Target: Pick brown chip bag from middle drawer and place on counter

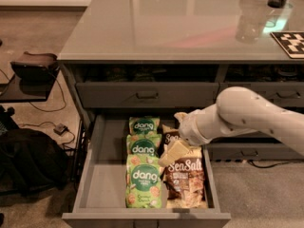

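Over the rear right of the wide, shallow dark-grey middle drawer (107, 175), which stands fully open: a white arm (256, 118) enters from the right, and its cream two-finger gripper (172, 136) is still above the bags, coming down. The fingers (176, 152) are spread wide, one at the back and one toward the front, with the crinkly dark-brown and cream brown chip bag (167, 139) still below them. They are not closed on it. The bag lies flat on the drawer floor in the right column, rear slot, mostly hidden by the gripper; only part of the white script shows. The front finger is above the top edge of the twin brown "Sea Salt" bag (184, 182), which fills the front slot just below.

Left column holds three green "dang" bags front to back: rear (144, 126), middle (143, 147), front (143, 186), overlapping each other and touching the brown column. The left third of the drawer floor is plain grey.

The glossy grey-green counter surface (166, 23) is above, with a clear bottle (249, 25) and a black-and-white checker tag (290, 42) at its right end. Below its edge is a grey drawer front with a bar handle (147, 95), closed. A black bag (28, 160) sits on the floor far left.
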Motion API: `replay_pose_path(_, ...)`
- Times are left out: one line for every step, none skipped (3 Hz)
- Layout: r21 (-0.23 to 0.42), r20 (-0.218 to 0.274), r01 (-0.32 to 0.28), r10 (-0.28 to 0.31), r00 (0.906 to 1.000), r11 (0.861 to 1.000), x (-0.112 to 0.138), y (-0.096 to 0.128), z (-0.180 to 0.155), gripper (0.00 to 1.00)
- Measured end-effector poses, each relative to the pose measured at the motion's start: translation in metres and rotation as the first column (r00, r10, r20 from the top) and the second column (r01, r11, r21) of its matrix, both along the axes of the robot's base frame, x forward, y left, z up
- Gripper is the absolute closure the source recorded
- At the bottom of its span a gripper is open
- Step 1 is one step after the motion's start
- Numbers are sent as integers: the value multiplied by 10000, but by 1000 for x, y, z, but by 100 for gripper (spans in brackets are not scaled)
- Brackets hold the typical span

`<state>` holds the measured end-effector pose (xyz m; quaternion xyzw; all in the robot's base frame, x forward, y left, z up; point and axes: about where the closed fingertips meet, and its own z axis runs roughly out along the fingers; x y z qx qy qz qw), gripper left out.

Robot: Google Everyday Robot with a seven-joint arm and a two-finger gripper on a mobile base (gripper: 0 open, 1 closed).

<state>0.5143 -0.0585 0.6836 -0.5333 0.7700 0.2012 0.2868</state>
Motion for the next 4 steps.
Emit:
replay_pose_path(-399, -38, -207, 206, 9998, 9990, 20, -2, -47, 0)
replay_pose_path(-1063, -524, -1145, 1095, 9926, 9877, 21, 2, -96, 0)
replay_pose_path(-1535, -1274, -1705, 1517, 9802, 9733, 15, -5, -138, 0)
replay_pose_path(-1725, -2172, -1839, 1447, 9653, 9677, 7, -19, -177, 0)
